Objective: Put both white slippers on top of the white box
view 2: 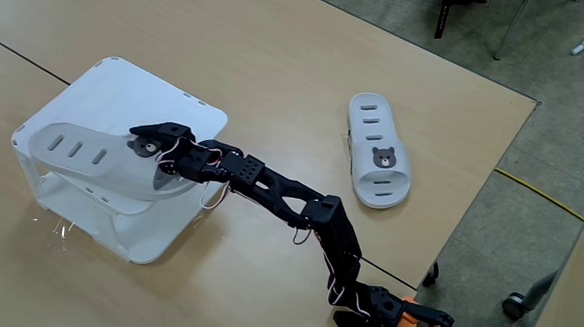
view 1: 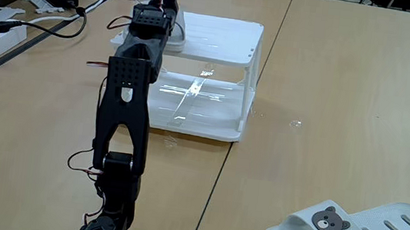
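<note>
Gripper clamps one white slipper on the white rack's top; the other slipper lies well apart on the table.

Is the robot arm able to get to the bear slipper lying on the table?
Probably yes. The slipper on the table has bare tabletop all around it, so nothing blocks the way. But the end effector is over at the white box with the other slipper, so reach is uncertain.

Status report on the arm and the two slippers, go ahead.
Gripper at the first slipper, on the white box; closure unclear. Second slipper lies on the table, apart. Nothing between.
</note>
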Robot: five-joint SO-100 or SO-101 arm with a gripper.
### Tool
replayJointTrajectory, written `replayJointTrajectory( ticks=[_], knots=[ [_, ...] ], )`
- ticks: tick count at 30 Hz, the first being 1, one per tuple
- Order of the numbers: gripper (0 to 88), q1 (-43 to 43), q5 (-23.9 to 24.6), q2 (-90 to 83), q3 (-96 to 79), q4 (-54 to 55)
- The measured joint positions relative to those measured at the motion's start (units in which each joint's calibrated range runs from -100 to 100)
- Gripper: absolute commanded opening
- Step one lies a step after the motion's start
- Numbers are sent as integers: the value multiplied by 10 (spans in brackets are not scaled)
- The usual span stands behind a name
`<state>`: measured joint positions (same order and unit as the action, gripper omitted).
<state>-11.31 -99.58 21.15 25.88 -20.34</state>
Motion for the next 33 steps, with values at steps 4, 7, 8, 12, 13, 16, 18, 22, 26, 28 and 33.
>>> replayJointTrajectory(
  ticks=[4,7,8,12,13,16,18,22,26,28,33],
  knots=[
    [247,0,0,-2,0,-17],
    [267,-2,0,-2,0,-17],
    [265,-6,0,-2,0,-17],
    [263,-16,0,-3,0,-17],
    [263,-19,0,-3,0,-17],
    [263,-20,0,-3,0,-17],
    [263,-21,0,-3,0,-17],
    [265,-21,0,-3,4,-17],
    [268,-23,0,-16,12,-17],
    [268,-24,0,-34,12,-17],
    [268,-25,0,-50,10,-17]
  ],
)
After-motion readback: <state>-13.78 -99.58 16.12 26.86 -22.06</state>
